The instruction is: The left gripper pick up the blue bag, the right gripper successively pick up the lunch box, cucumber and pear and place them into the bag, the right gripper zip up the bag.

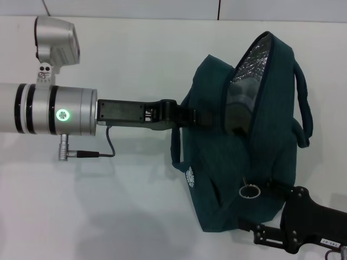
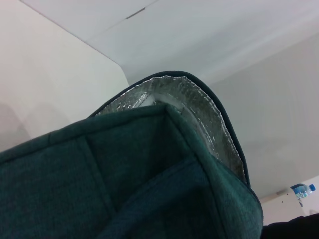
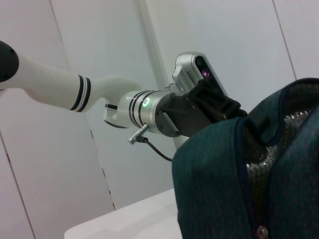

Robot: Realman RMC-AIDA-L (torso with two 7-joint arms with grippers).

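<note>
From the head camera I see the blue bag (image 1: pixel 244 146) standing on the white table (image 1: pixel 108 206), right of centre, its mouth partly unzipped at the far end so the silver foil lining (image 1: pixel 252 65) shows. My left gripper (image 1: pixel 187 116) reaches in from the left on its silver arm (image 1: pixel 49 108), green status light lit, and is clamped on the bag's near side panel by a loop handle (image 1: pixel 176 146); the black claw is pressed into the fabric and its tips are buried there. The left wrist camera is filled with teal cloth and the foil edge (image 2: pixel 199 114) curving above it.

My right gripper (image 1: pixel 271 211) sits at the lower right, just beside the zipper's ring pull (image 1: pixel 250 190) at the bag's near end. Its fingers are open, not closed on the ring but only next to it. The right wrist camera looks across the bag's top seam (image 3: pixel 239 164) at the left arm. Small white logo (image 1: pixel 190 176) faces me.
</note>
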